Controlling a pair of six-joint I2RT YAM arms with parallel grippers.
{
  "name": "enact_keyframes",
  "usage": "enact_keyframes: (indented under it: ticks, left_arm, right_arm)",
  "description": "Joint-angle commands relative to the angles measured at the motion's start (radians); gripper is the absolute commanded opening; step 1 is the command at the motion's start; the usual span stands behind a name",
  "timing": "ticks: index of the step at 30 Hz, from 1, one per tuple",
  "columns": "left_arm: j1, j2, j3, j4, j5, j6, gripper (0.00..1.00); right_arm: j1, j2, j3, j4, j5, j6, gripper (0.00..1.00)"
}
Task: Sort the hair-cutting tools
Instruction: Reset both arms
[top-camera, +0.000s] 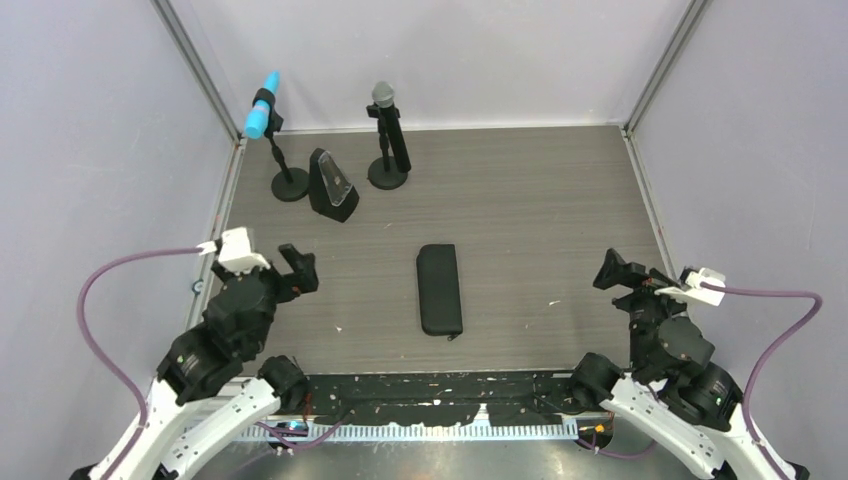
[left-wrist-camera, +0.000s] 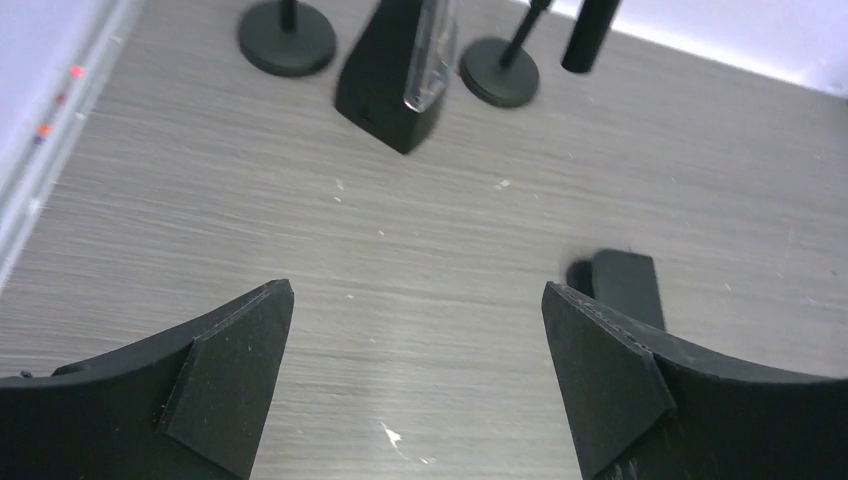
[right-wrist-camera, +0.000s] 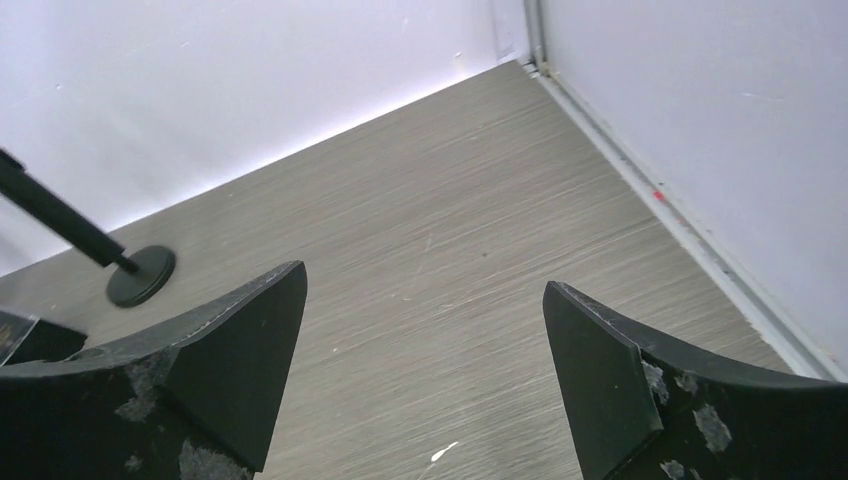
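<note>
left gripper (top-camera: 298, 268) and right gripper (top-camera: 622, 275) both spread wide, holding nothing; black pouch (top-camera: 440, 290) lies flat between them, touching neither.

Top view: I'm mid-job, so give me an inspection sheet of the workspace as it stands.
Surface: grey table, white flecks.
Job's things: nothing seen.
Clutter: closed pouch mid-table; blue mic, grey mic and black stand far left.
Grippers: left gripper and right gripper open, empty.
Cables: left cable and right cable, purple, looping outward beside the arms.
Surroundings: plain walls, metal frame.
</note>
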Motion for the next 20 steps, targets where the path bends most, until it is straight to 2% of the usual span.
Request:
enact_keyframes:
  ticks: [1,5,8,14,20]
  left_arm:
    - [0.003,-0.122,-0.07,0.055,-0.156,0.155,1.0]
    - [0.003,-0.218,-0.088,0.081,-0.14,0.222,1.0]
    - [0.003,-0.288,-0.098,0.124,-0.098,0.29,1.0]
    - [0.003,-0.382,-0.159,0.198,-0.099,0.357,1.0]
    - [0.003,-0.381,-0.184,0.227,-0.087,0.359,1.0]
  right_arm:
    - [-0.003,-0.065,-0.027,0.039,0.123,-0.076,0.99]
    - [-0.003,-0.089,-0.039,0.041,0.145,-0.13,1.0]
    - [-0.003,-0.109,-0.05,0.044,0.165,-0.128,1.0]
    - [-0.003,-0.155,-0.067,0.051,0.205,-0.122,1.0]
    - [-0.003,-0.22,-0.081,0.055,0.228,-0.111,1.0]
